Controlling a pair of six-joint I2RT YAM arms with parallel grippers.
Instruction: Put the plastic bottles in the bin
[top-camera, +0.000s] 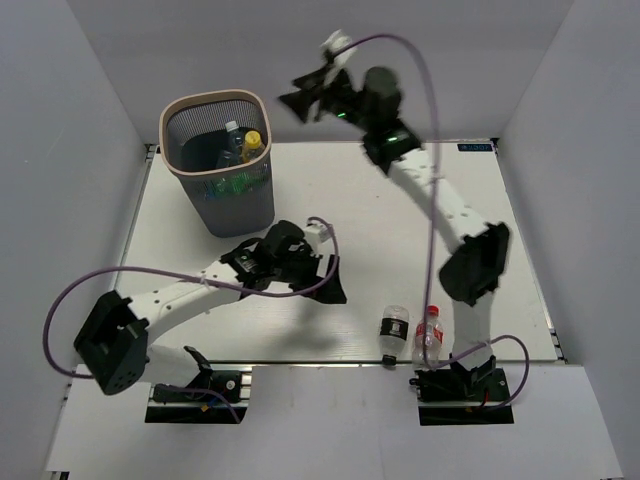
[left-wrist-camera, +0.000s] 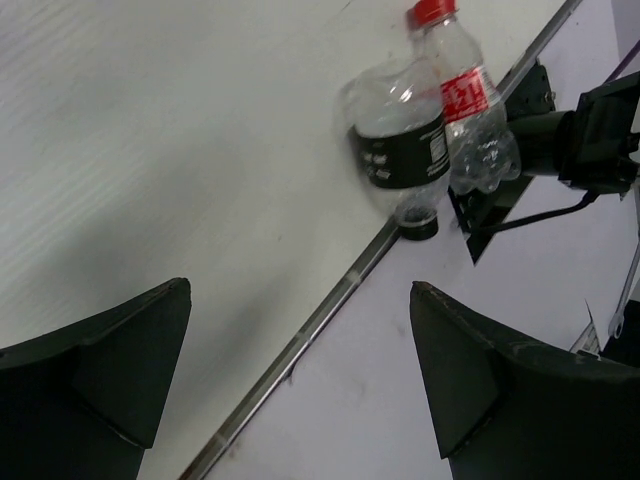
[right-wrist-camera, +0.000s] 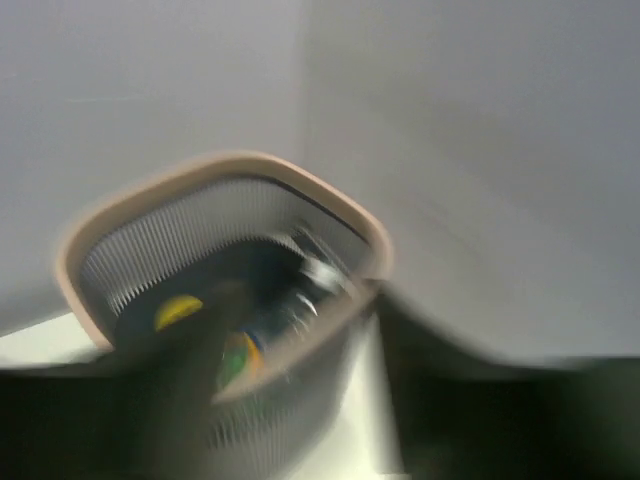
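Note:
The bin (top-camera: 175, 165) stands at the table's back left and holds several bottles (top-camera: 241, 147), one with a yellow cap. Two bottles lie side by side at the front edge: a black-labelled one (top-camera: 394, 329) and a red-labelled, red-capped one (top-camera: 429, 336). My left gripper (top-camera: 328, 283) hovers open and empty at mid-table, left of them. In the left wrist view its gripper (left-wrist-camera: 300, 350) points at the table edge, with the black-labelled (left-wrist-camera: 400, 145) and red-labelled (left-wrist-camera: 470, 100) bottles ahead. My right gripper (top-camera: 303, 99) is raised, open and empty, right of the bin. Its blurred wrist view shows the bin rim (right-wrist-camera: 330, 205).
A metal strip (left-wrist-camera: 300, 345) marks the table's front edge, close under the left gripper. The right arm's base (top-camera: 465, 385) stands just in front of the two bottles. Grey walls enclose the table on three sides.

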